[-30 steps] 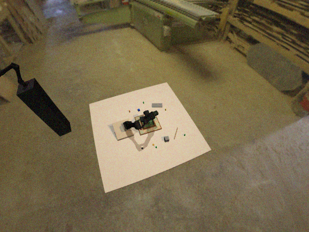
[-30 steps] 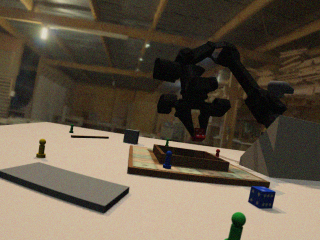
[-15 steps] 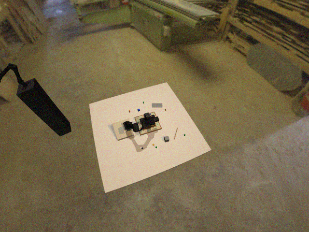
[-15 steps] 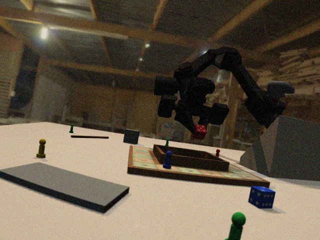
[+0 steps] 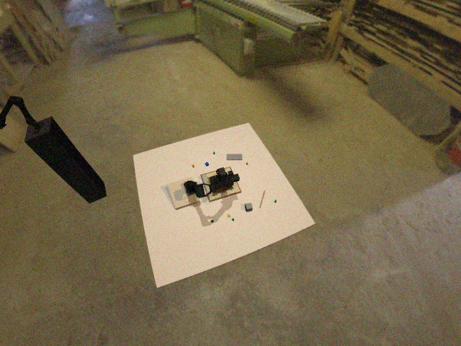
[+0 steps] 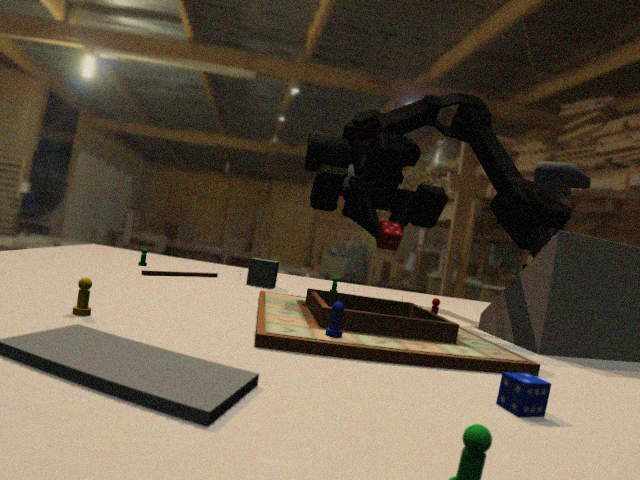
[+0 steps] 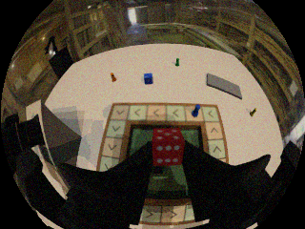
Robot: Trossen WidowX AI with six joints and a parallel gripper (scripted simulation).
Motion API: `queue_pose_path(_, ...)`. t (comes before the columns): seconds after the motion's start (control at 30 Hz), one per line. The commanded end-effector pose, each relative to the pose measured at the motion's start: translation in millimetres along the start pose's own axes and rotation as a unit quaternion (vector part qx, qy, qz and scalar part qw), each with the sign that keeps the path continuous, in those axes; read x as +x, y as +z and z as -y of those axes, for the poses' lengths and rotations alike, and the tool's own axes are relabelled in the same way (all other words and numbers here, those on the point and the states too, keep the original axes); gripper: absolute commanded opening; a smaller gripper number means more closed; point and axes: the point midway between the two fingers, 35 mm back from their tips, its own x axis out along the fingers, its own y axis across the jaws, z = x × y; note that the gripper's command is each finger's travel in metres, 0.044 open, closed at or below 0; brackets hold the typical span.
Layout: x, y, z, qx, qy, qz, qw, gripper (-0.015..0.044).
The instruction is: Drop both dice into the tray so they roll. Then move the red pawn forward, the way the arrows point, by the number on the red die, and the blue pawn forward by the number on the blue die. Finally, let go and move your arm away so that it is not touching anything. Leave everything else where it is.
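My gripper [image 6: 388,230] [image 7: 167,145] is shut on the red die [image 6: 389,236] [image 7: 168,147], held above the dice tray. The tray [image 6: 398,324] has dark walls and a green floor, and sits on the board [image 6: 361,353] [image 7: 138,114], which has arrowed squares around it. The blue pawn [image 6: 335,320] [image 7: 196,111] stands upright on the board's track. The red pawn [image 6: 435,305] shows behind the tray in the exterior view; it is hidden in the wrist view. The blue die [image 5: 207,163] [image 6: 523,394] [image 7: 148,78] lies on the table outside the board.
A grey slab [image 5: 234,157] [image 6: 129,366] [image 7: 224,86], a yellow pawn [image 5: 246,163] [image 6: 82,297] [image 7: 253,112], an orange pawn [image 5: 193,166] [image 7: 113,77] and a green pawn [image 5: 214,153] [image 7: 177,62] surround the board. A grey cube [image 5: 248,207] [image 6: 262,272] and a thin stick [image 5: 262,199] [image 6: 179,273] lie across from them.
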Motion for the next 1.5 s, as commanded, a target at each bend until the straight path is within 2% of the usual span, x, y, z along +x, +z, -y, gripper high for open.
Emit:
queue_pose_path(0.0,-2.7,1.0,2.0,-0.003,-0.003,0.002,1.000,0.0000)
queue_pose_path(0.63,-1.6,0.2,0.9,0.000,-0.001,0.000,1.000,0.0000)
queue_pose_path(0.9,-1.6,0.2,0.9,0.000,-0.001,0.000,1.000,0.0210)
queue_pose_path(1.03,-25.9,28.1,1.1,-0.003,-0.003,0.003,1.000,0.0315)
queue_pose_path(1.2,-28.0,30.5,0.9,-0.003,-0.003,0.003,1.000,0.0440)
queue_pose_path(1.27,-20.6,28.2,-0.6,0.003,0.010,-0.030,0.999,0.0440)
queue_pose_path(1.37,3.5,18.9,-4.6,0.017,0.042,-0.178,0.983,0.0440)
queue_pose_path(1.47,16.6,13.5,-2.1,0.010,0.024,-0.336,0.942,0.0440)
